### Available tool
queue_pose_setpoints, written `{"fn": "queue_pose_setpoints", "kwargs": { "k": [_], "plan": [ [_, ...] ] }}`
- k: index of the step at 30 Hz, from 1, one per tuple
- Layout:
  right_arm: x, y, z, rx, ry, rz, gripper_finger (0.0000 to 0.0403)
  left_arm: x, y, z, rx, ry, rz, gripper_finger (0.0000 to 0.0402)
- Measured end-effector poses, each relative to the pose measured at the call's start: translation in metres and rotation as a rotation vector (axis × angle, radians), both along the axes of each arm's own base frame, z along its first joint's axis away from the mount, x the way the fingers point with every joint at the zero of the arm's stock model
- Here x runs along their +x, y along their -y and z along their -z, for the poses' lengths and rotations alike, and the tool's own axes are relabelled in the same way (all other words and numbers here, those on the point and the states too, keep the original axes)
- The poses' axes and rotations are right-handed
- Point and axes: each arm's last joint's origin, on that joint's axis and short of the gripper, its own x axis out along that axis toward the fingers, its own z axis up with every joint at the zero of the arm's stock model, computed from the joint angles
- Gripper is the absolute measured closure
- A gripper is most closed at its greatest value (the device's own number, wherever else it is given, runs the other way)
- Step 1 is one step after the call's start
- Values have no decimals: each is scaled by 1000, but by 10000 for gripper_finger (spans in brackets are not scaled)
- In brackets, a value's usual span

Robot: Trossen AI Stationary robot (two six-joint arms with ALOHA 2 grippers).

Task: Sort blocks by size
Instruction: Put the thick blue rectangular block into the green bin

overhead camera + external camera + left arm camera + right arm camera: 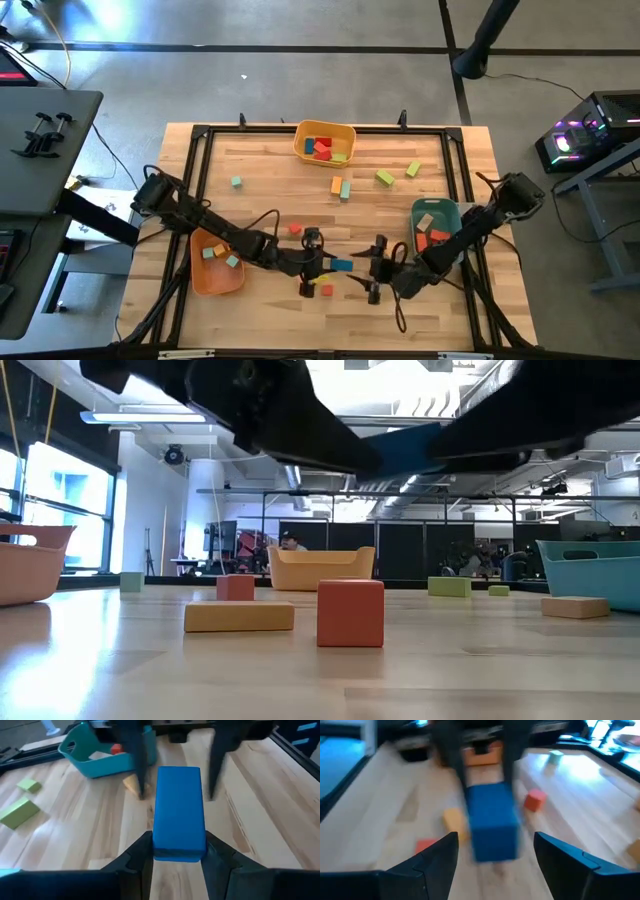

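Left wrist view shows what high view does too: left jaws (176, 851) clamp a smooth blue block (178, 810), long & rectangular, by its near end, held above the plank bench (270, 805). Right jaws (496, 851) gape wide facing it, block just ahead, not touching. Low view: orange cube (350, 612) beside flat yellow slab (239, 616).

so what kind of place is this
Probably a robotics lab or workshop: a framed wooden table on a concrete floor, a lit computer tower beside it, and exposed ceiling ducts with dark partitions behind.
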Motion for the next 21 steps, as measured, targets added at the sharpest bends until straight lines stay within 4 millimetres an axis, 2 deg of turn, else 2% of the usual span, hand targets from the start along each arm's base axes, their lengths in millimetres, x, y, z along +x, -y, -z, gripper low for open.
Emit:
{"fn": "queue_pose_setpoints", "kwargs": {
  "k": [7,9,14,17,21],
  "plan": [
    [7,8,-2,42,15,15,163,1,0,-1,-13,12,-3,295],
    [7,7,-2,46,14,6,187,1,-1,-1,-28,12,-9,294],
    [6,8,-2,46,13,31,275,4,-9,0,-70,7,-46,271],
    [-4,14,-7,69,-6,161,273,7,-18,0,-97,4,-112,247],
    [-37,25,-20,122,-83,334,273,4,-24,8,-126,-74,-152,229]
  ]
}}
